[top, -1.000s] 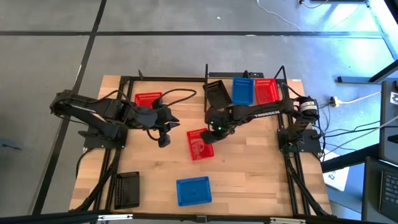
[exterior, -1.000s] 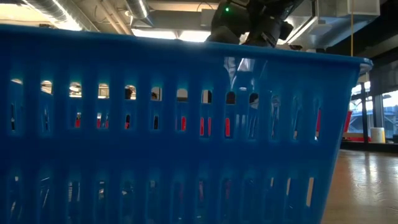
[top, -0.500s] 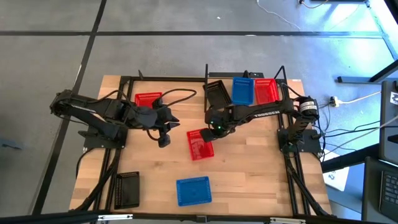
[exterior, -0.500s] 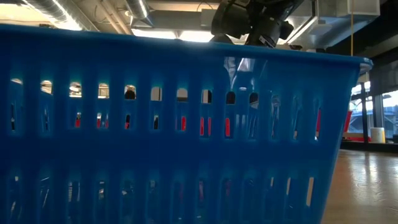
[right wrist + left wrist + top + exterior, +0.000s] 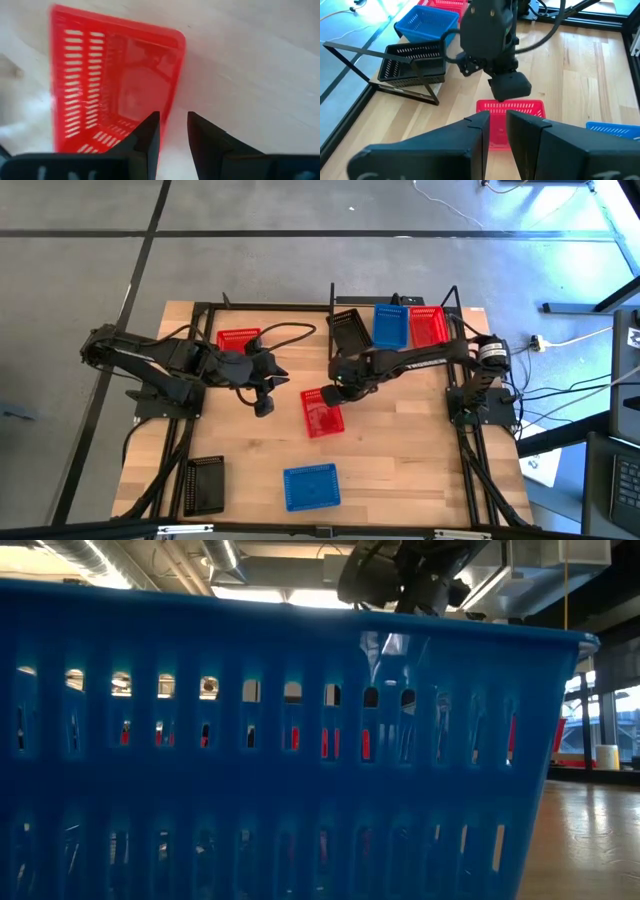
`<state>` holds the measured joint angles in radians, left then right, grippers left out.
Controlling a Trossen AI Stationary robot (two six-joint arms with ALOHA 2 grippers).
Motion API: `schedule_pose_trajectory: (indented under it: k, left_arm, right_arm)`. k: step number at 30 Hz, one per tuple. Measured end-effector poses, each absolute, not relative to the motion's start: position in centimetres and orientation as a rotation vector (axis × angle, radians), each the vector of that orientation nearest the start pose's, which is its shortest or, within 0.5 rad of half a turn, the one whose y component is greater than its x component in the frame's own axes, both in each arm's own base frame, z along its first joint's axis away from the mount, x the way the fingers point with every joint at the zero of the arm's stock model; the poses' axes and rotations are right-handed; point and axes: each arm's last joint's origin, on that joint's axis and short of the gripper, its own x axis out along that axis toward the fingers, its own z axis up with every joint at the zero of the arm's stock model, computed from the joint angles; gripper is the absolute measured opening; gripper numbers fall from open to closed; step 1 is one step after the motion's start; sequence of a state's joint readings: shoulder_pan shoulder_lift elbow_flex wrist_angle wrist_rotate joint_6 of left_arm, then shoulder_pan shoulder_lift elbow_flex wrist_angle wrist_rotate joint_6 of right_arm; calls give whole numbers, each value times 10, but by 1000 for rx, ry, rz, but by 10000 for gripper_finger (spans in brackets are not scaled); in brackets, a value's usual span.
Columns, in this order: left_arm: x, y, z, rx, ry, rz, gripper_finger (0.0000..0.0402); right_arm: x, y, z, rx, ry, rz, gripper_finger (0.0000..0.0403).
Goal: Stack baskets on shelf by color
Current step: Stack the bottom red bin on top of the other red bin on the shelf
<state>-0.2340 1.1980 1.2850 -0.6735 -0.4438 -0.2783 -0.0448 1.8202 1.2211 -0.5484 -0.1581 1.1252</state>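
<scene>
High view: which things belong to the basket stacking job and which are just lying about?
Job:
shelf
red baskets
blue baskets
black baskets
right gripper, over the middle red basket

Lying about:
cables on the floor

Lighting: bright, even overhead. Ceiling fixtures glare in the low view's upper frame. Blue basket [image 5: 280,750] fills that view, close and soft. Red basket [image 5: 115,85] motion-blurred in right wrist view. Tabletop [image 5: 400,450] shadows faint.
</scene>
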Motion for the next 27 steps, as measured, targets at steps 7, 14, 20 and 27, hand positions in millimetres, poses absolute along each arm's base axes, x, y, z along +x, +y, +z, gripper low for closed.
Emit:
schedule_pose_trajectory:
  k: [7,14,20,27]
  left_arm:
    - [237,-44,378,-75,519,278,55]
    - [237,-44,378,-75,519,278,55]
    - [237,-44,378,-75,520,278,55]
    - [237,-44,378,-75,520,278,55]
  right_arm:
    - [371,-9,156,1124,1149,-504,96]
    - [378,-9,145,1006,1166,-358,83]
    - [376,-11,156,949,1139,-325,9]
    - [355,-13,191,916,1122,-420,3]
